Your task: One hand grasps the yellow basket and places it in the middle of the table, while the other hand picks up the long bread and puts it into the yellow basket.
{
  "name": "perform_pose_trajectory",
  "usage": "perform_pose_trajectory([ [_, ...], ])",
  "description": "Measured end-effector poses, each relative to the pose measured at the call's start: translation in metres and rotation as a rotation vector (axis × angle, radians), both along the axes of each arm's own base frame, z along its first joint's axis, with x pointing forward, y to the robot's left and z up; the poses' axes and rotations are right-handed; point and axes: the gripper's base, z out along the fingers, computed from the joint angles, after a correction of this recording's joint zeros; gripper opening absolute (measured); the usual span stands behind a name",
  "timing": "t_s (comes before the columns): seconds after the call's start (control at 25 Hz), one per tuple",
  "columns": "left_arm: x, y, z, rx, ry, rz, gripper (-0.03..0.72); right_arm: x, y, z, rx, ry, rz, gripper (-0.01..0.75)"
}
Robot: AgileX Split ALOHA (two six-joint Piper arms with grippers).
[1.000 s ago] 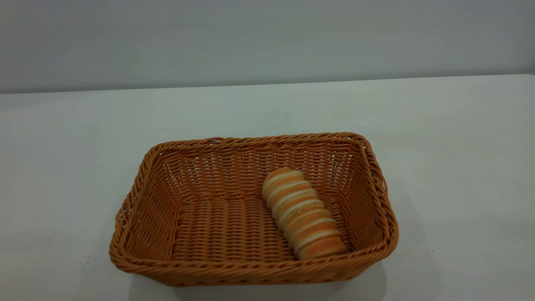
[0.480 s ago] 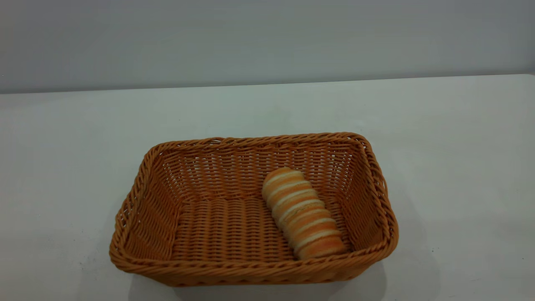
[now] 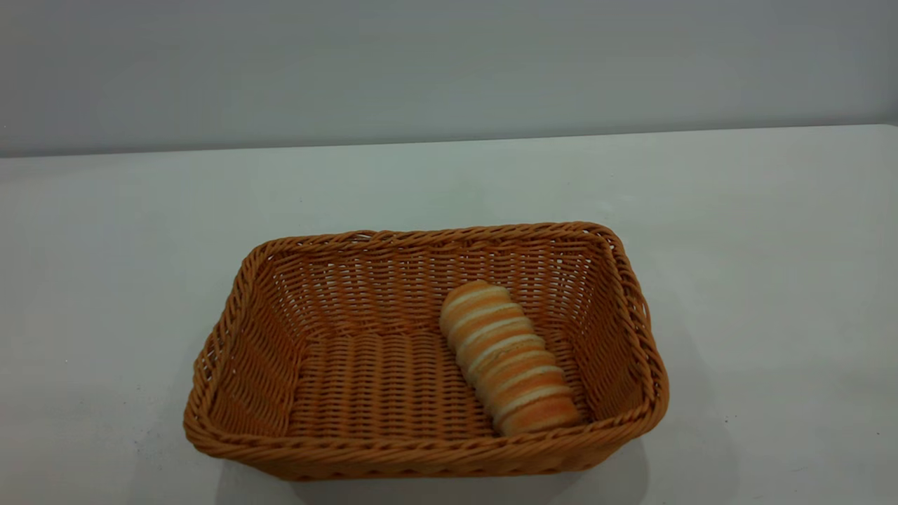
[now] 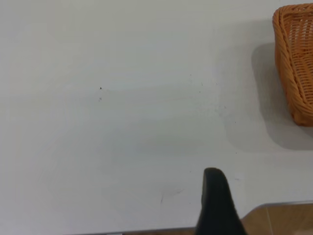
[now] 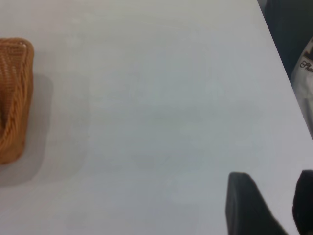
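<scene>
The yellow basket point(image 3: 231, 330) stands on the white table point(image 3: 758, 231) at its middle. The long bread point(image 3: 506, 358) lies inside it, in the right half, slanting from the back wall toward the front right corner. Neither gripper shows in the exterior view. In the left wrist view my left gripper point(image 4: 215, 196) hangs over bare table, well away from a corner of the basket point(image 4: 296, 63). In the right wrist view my right gripper point(image 5: 274, 178) is open and empty over bare table, far from the basket's end point(image 5: 14, 98).
The table's edge point(image 4: 274, 204) runs close to the left gripper, with wood-coloured floor beyond it. Another table edge point(image 5: 286, 73) runs beside the right gripper, with dark objects past it. A plain grey wall point(image 3: 449, 63) stands behind the table.
</scene>
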Motion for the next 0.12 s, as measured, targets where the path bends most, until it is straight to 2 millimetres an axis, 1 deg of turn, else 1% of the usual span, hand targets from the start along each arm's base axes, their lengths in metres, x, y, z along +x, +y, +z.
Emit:
perform_pose_trajectory([
  [0.12,0.0,0.0,0.0,0.0,0.0,0.0,0.534,0.0,0.0,0.0,0.0,0.0,0.0,0.277],
])
